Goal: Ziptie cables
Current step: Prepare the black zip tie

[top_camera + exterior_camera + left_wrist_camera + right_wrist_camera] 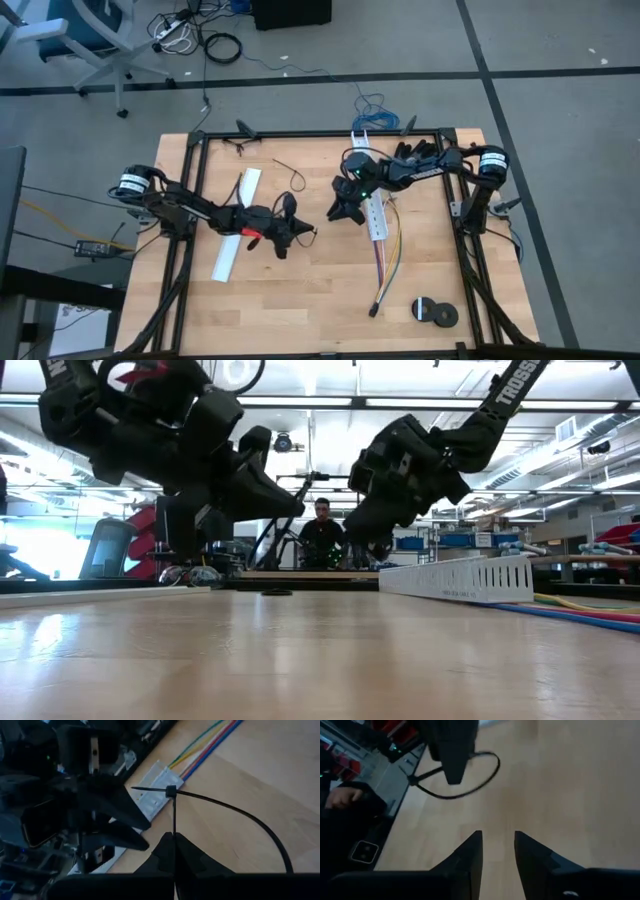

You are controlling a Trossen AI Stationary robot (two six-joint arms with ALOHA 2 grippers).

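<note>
The left tool (174, 851) is pinched shut on a looped ziptie (240, 815), holding the thin black strap upright so its small square head (171, 791) and pointed tail stand in the air just short of the right tool (497, 851), whose fingers are parted with nothing between them. In the high view the two tools (283, 235) (345, 208) face each other above the middle of the wooden tabletop (300, 310). The cables (387, 255), smooth yellow, blue, red and pinkish wires, lie flat beyond the right tool, running out of a white slotted channel (374, 215) toward a small dark end. The likely trouble is the handover: the strap is slick, springy and very thin, so it could twist or slip away if the right tool closes off-centre. Because the loop already appears closed at its head, the cables might be hard to thread through it. A second white channel (236, 237) lies under the left arm.
</note>
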